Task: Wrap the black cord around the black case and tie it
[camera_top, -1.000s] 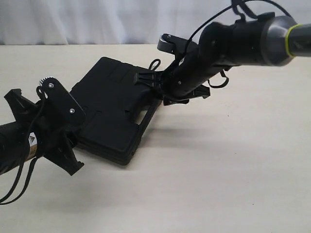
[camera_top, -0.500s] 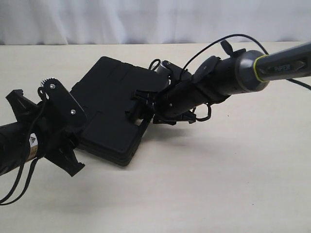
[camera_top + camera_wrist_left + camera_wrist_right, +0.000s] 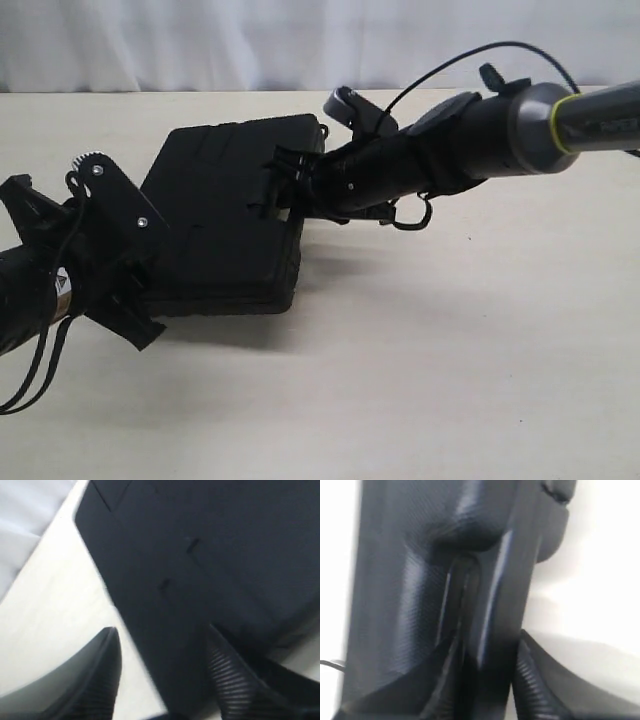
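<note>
Nearest the camera on the left, the left hand (image 3: 161, 630) straddles the near corner of the black case (image 3: 225, 210). Its fingers are spread, and a strip of counter (image 3: 450, 350) shows between one finger and the case edge, so it reads as released, not gripping. It has slid a bit left and up over the last second.

Mid-scene, the case has swung round. A second ago it lay diagonally; now its long edges run roughly front to back in the exterior view. It is being lifted off the counter by the right hand, left of centre.

Further back, the right hand (image 3: 283, 185) sits at the case's right edge. In the wrist view both fingers press a moulded ridge of the case, so it looks clamped on it. The right arm has dropped to near horizontal along with the turn, so it probably did the turning.

The black cord can't be made out, black on black; no wrap is visible across the lid.

My read is that this was a reorient of the case only. Wrapping and tying are both still to do.
</note>
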Available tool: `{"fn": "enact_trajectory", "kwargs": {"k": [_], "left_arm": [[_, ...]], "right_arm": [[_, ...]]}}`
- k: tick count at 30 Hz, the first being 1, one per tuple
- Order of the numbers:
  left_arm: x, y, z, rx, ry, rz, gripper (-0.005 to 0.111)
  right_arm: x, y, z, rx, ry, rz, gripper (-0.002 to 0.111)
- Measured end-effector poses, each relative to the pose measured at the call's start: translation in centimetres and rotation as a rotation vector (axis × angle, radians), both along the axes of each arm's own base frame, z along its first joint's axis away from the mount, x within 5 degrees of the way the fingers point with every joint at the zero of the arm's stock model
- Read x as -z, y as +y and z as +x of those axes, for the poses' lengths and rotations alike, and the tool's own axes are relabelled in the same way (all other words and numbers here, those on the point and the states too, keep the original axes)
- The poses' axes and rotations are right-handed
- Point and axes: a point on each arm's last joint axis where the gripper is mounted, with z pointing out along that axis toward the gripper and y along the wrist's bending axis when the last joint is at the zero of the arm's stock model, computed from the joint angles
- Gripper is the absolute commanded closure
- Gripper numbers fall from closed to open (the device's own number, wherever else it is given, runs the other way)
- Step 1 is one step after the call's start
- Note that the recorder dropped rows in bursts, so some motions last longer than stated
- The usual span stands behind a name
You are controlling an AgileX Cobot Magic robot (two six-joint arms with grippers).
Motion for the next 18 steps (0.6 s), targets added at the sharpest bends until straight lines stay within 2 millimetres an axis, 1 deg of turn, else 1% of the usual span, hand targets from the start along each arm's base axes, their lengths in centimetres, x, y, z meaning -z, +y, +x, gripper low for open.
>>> {"fn": "enact_trajectory", "kwargs": {"k": [3,6,8,11,18], "left_arm": [[-0.2,0.3,0.1,-0.023,-0.022,0.022,0.056],[-0.2,0.3,0.1,-0.009,-0.022,0.045,0.056],[-0.2,0.3,0.1,0.002,-0.014,0.066,0.056],[-0.3,0.3,-0.1,0.016,-0.004,0.067,0.056],[-2.7,-0.1,-1.1,0.104,-0.048,-0.059,0.056]], "right_arm": [[-2.5,0.1,-0.5,-0.032,-0.042,0.038,0.104],[-4.1,0.1,-1.0,-0.063,-0.067,0.060,0.104],[-4.5,0.2,-1.2,-0.079,-0.067,0.071,0.104],[-4.5,0.2,-1.2,-0.078,-0.062,0.088,0.104],[-5.0,0.6,-1.1,-0.078,-0.090,0.146,0.104]]}}
